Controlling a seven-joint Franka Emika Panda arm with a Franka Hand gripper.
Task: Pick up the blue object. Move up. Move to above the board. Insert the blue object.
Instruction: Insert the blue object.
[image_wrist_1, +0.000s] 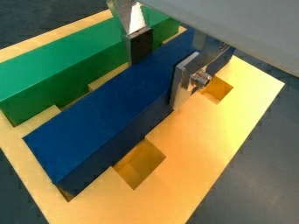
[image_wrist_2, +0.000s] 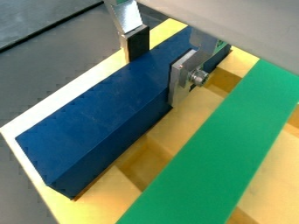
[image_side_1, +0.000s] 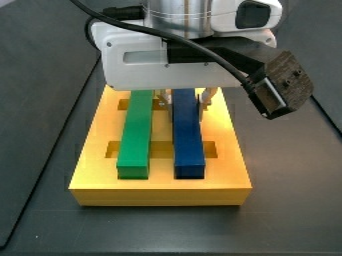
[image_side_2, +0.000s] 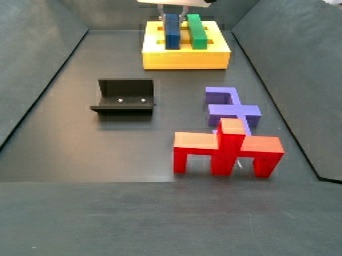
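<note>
The blue object (image_wrist_1: 105, 122) is a long dark blue bar lying in a groove of the yellow board (image_wrist_1: 222, 131), parallel to a green bar (image_wrist_1: 59, 70). It also shows in a wrist view (image_wrist_2: 100, 122) and in both side views (image_side_1: 189, 135) (image_side_2: 174, 30). My gripper (image_wrist_1: 163, 66) straddles the bar around its middle, with one finger (image_wrist_1: 140, 45) on each long side, both touching it. The gripper also shows in a wrist view (image_wrist_2: 160, 61) and in both side views (image_side_1: 187, 100) (image_side_2: 174, 15). The board (image_side_1: 160, 185) sits at the far end of the floor (image_side_2: 187, 60).
The green bar (image_side_1: 135, 135) fills the groove beside the blue one. On the dark floor stand the fixture (image_side_2: 123, 97), a purple-blue E-shaped block (image_side_2: 230, 105) and a red block (image_side_2: 225, 150), all well away from the board.
</note>
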